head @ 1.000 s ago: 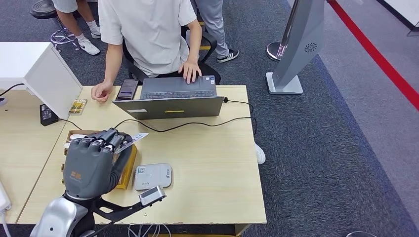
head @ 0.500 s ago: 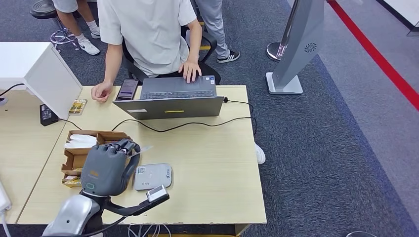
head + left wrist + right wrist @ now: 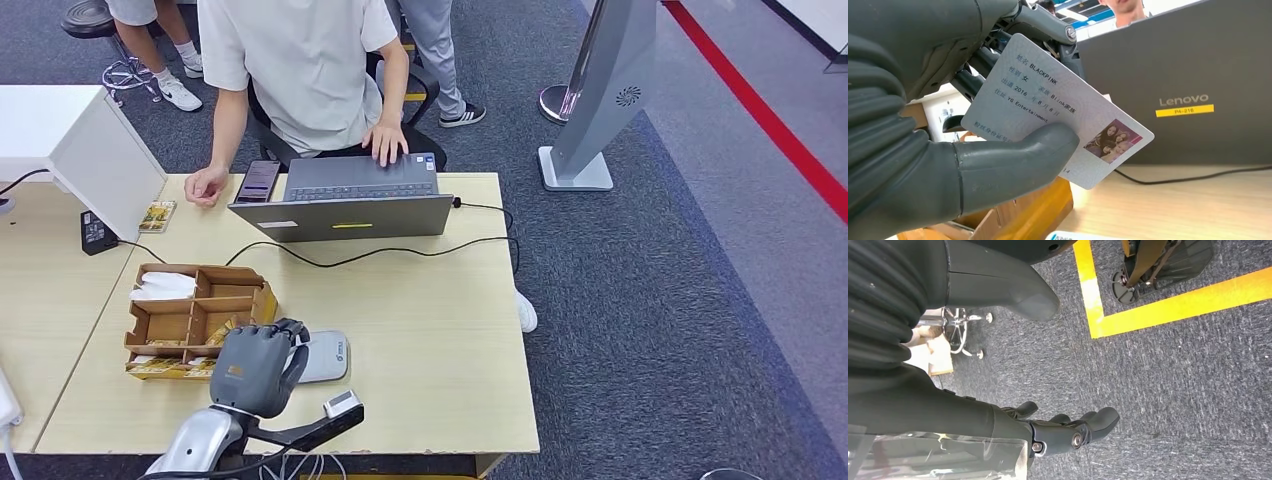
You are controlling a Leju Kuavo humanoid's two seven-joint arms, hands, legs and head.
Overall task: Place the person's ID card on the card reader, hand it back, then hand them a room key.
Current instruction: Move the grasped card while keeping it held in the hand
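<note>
My left hand (image 3: 255, 368) hovers over the left half of the grey-white card reader (image 3: 328, 356) near the table's front edge. It pinches the person's ID card (image 3: 1048, 115) between thumb (image 3: 1013, 160) and fingers; the card is pale with printed text and a small photo, and it is tilted above the table. In the head view the hand hides the card. My right hand (image 3: 1068, 435) hangs beside my body above the carpet, fingers apart and holding nothing. The person (image 3: 300, 70) sits behind the laptop (image 3: 345, 215) with one hand on its keyboard.
A cardboard organiser box (image 3: 195, 315) with several compartments holding cards and white paper stands just left of the reader. A black cable (image 3: 400, 250) crosses the table's middle. A phone (image 3: 258, 180), a small card (image 3: 157, 215) and a white cabinet (image 3: 70, 140) sit at the far left.
My left hand has carried the ID card from above the organiser box toward me and to the right, ending lower over the card reader. The person and laptop have not moved.
</note>
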